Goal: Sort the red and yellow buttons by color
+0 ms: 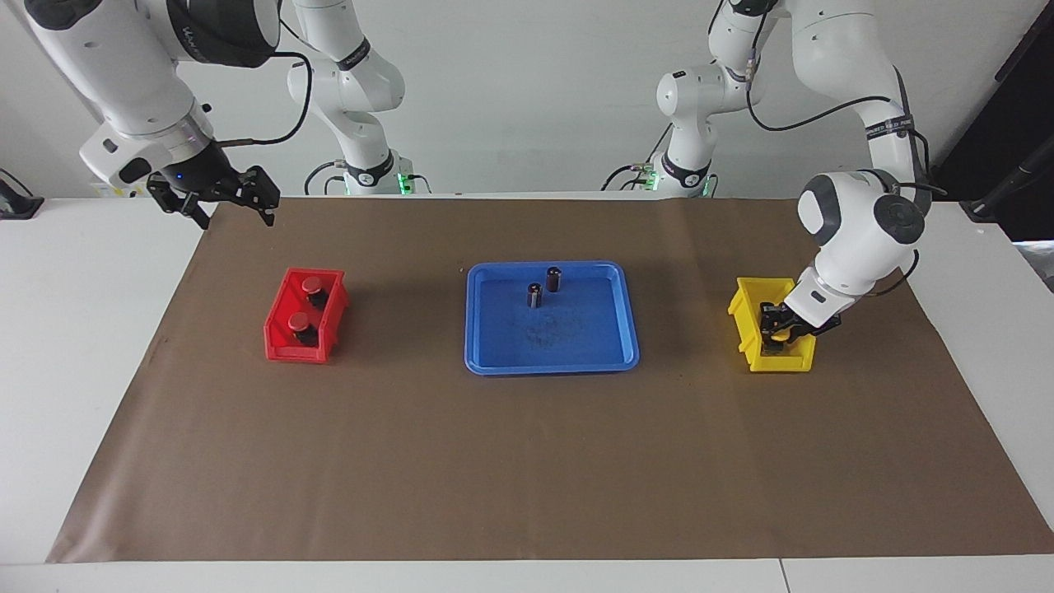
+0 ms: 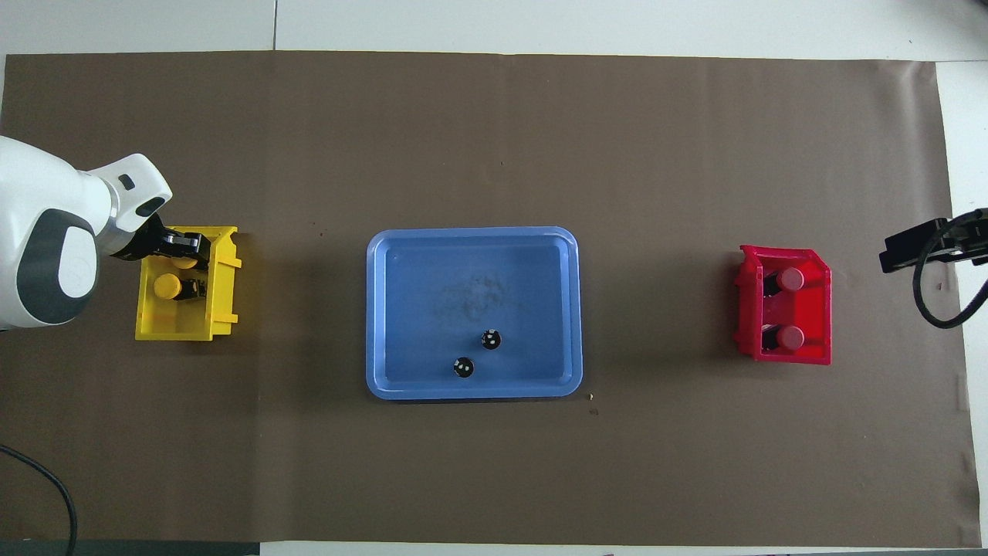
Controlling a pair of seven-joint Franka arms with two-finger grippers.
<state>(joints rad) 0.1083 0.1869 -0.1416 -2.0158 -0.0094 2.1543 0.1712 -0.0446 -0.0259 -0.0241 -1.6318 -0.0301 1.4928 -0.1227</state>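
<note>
Two red buttons (image 1: 311, 285) (image 1: 299, 320) lie in the red bin (image 1: 284, 346) toward the right arm's end; they also show in the overhead view (image 2: 790, 279) (image 2: 790, 337). My left gripper (image 1: 778, 328) reaches down into the yellow bin (image 1: 774, 362), right at a yellow button (image 1: 779, 334). From overhead the left gripper (image 2: 181, 251) partly covers that yellow button (image 2: 184, 263), and the second yellow button (image 2: 166, 286) lies beside it in the yellow bin (image 2: 185, 330). My right gripper (image 1: 235, 216) waits open and empty in the air over the paper's edge, clear of the red bin.
A blue tray (image 1: 552, 358) sits mid-table holding two dark capless cylinders (image 1: 553, 278) (image 1: 534, 295), on the side nearer the robots. Brown paper (image 1: 494, 461) covers the table.
</note>
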